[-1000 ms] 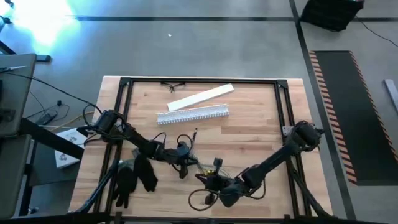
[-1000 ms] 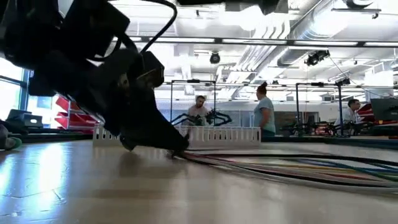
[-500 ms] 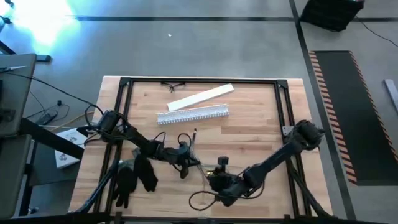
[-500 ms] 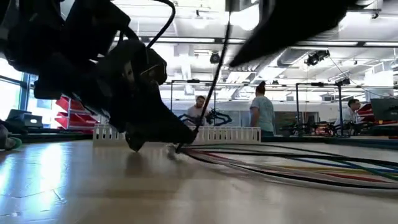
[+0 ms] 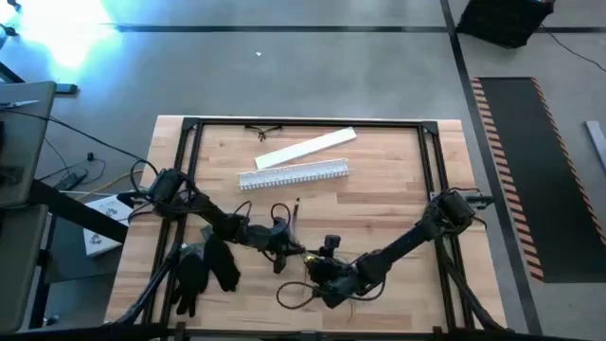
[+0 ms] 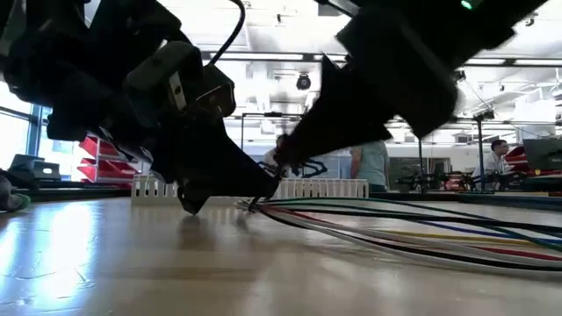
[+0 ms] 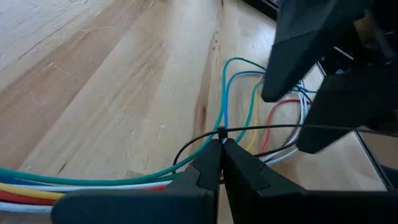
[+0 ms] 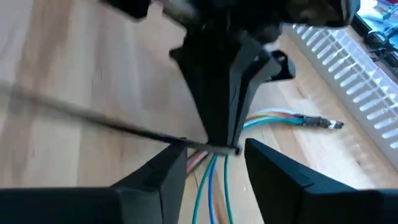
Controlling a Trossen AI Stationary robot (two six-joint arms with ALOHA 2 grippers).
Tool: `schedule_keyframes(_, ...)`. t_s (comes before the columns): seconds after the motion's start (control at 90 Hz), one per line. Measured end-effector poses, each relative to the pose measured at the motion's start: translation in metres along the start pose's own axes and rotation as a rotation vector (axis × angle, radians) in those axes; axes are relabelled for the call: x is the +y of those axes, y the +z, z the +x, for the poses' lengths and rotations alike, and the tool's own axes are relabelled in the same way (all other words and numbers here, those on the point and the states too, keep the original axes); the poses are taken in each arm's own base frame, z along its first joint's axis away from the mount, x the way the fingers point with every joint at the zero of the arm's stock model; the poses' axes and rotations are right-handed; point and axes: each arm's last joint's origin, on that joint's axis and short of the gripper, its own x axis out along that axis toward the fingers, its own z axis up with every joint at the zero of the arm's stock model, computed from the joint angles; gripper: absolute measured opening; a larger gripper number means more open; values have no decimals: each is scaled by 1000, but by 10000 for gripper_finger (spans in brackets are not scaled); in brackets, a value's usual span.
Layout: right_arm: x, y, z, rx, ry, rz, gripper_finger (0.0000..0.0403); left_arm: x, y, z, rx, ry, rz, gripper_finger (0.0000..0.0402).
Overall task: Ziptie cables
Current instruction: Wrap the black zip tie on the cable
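Cables: coloured bundle lying on the wooden table, near its front middle, between my two pincers. Black zip tie: crossing over them. My left gripper is pinching that tie, fingers closed together. My right gripper is hovering just beside, fingers parted, gripping nothing. Slotted white channel: well apart, farther back.

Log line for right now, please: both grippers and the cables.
left gripper: shut on black zip tie | right gripper: open, fingers straddling the tie | cables: flat on table, unbundled
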Motion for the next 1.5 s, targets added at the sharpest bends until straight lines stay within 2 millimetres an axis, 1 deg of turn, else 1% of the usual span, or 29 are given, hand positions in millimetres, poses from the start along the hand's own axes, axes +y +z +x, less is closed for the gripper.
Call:
schedule_keyframes(0.222,-1,2,2,-4,15,13,75,0,0,0,-1,0,5,0)
schedule_keyframes(0.389,-2,3,4,-6,20,55,14,0,0,0,-2,2,6,0)
schedule_keyframes(0.5,-2,6,5,-27,24,107,3,0,0,0,-4,8,36,0)
schedule_keyframes(0.667,-2,7,6,-23,58,158,0,-3,-5,-1,-17,69,104,0)
schedule_keyframes(0.744,-3,11,2,-30,71,179,0,-3,-7,-2,-12,88,125,0)
schedule_keyframes(0.933,-14,36,-27,-94,127,209,0,0,-15,1,-10,125,143,0)
schedule_keyframes(0.989,-16,40,-31,-103,144,202,0,1,-16,1,-14,137,147,0)
schedule_keyframes(1.178,-17,41,-32,-103,143,190,0,1,-16,2,-22,140,150,0)
schedule_keyframes(1.289,-14,41,-35,-117,151,125,1,1,-16,2,-20,135,148,0)
schedule_keyframes(1.378,-13,43,-41,-132,191,37,15,0,-16,2,-24,122,139,0)
schedule_keyframes(1.433,-12,45,-46,-143,212,-5,34,-1,-15,2,-28,106,129,0)
schedule_keyframes(1.5,-13,46,-53,-146,224,-45,66,-2,-14,2,-41,92,103,0)
